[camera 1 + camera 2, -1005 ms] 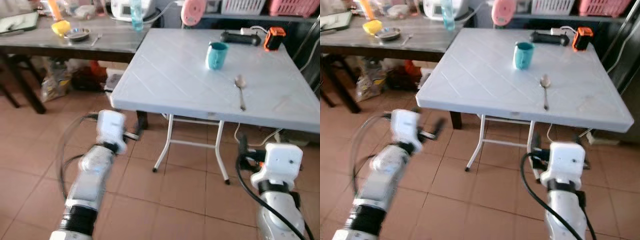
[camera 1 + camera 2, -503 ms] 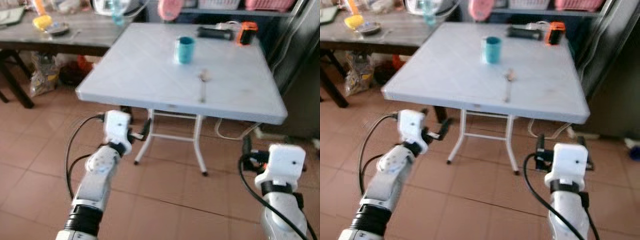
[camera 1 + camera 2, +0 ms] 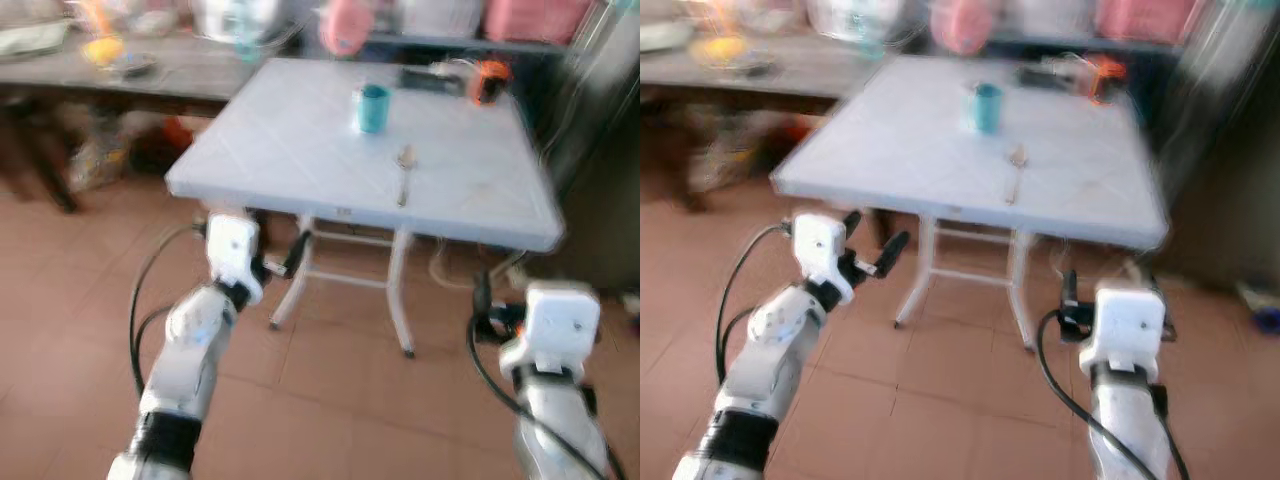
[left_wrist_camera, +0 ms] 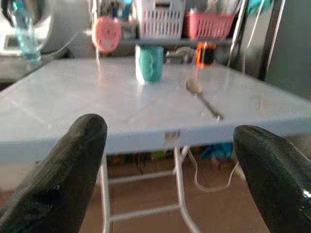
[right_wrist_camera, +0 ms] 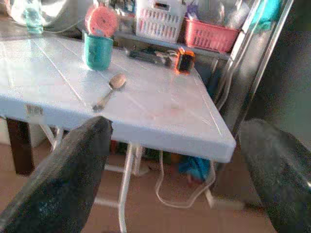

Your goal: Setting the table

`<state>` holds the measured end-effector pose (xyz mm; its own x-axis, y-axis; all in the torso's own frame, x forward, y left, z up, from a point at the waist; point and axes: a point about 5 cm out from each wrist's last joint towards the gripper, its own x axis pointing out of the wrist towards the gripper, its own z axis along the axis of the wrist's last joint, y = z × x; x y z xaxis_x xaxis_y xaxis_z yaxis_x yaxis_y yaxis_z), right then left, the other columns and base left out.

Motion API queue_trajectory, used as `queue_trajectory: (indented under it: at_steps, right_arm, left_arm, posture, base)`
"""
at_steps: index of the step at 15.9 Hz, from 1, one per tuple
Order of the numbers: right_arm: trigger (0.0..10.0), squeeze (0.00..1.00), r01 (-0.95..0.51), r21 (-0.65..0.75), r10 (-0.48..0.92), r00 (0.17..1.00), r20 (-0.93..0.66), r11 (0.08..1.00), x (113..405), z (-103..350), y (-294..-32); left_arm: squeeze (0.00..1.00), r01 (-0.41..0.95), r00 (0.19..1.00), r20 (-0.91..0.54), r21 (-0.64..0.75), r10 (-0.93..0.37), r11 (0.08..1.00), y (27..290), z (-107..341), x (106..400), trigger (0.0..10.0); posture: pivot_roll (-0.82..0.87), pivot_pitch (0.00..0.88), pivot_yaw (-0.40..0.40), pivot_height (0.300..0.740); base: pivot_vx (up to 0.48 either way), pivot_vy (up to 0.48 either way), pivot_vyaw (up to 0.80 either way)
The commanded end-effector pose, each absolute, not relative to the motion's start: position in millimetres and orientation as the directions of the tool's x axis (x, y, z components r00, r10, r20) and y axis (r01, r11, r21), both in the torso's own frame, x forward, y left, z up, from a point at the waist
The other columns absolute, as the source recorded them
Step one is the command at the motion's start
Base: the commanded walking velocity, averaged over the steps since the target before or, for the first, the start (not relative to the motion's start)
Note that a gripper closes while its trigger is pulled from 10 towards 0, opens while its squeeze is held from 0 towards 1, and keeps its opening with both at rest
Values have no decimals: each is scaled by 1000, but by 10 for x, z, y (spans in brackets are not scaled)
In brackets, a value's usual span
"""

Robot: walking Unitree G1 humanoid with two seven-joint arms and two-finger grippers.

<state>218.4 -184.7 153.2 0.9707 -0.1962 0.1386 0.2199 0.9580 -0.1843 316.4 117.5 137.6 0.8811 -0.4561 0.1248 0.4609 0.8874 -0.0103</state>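
A white folding table (image 3: pixel 290 150) stands in front of me, blurred by motion. On it are a teal cup (image 3: pixel 372 108), upright near the far middle, and a metal spoon (image 3: pixel 402 172) lying just nearer than the cup. Both arms are held before the table's front edge, above the tiled floor. My left gripper (image 4: pixel 167 128) is open and empty, facing the table edge with the cup (image 4: pixel 149 63) and spoon (image 4: pixel 203 97) beyond. Further right, my right gripper (image 5: pixel 176 127) is also open and empty, above table height, facing the spoon (image 5: pixel 109 90) and cup (image 5: pixel 97 50).
A black item and an orange device (image 3: pixel 487 80) lie at the table's far edge. A wooden side table (image 3: pixel 150 88) with dishes stands at back left. Baskets (image 5: pixel 209 35) sit on a shelf behind. A dark cabinet (image 3: pixel 600 150) stands right. Cables (image 5: pixel 165 182) hang under the table.
The camera has swung, so the table sits more centred and the picture is blurred. My left arm has risen slightly toward the table edge. Both grippers stay open.
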Motion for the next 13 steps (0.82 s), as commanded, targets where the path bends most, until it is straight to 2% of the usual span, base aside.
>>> queue_trajectory:
  at_steps: [1, 13]
  right_arm:
    - [10000, 0, 227, -176, -202, 968, 149, 958, 2171, 1556, -1833]
    - [10000, 0, 231, -159, -209, 967, 143, 960, 2152, 1545, -1791]
  left_arm:
    - [0, 464, 878, 130, 10, -461, 886, 1201, 1419, 3180, 10000]
    - [0, 533, 838, 106, 46, -535, 845, 1179, 1413, 3145, 10000]
  posture:
    - [5, 93, 21, 740]
    - [4, 109, 32, 740]
  base:
    - [480, 0, 0]
    - [480, 0, 0]
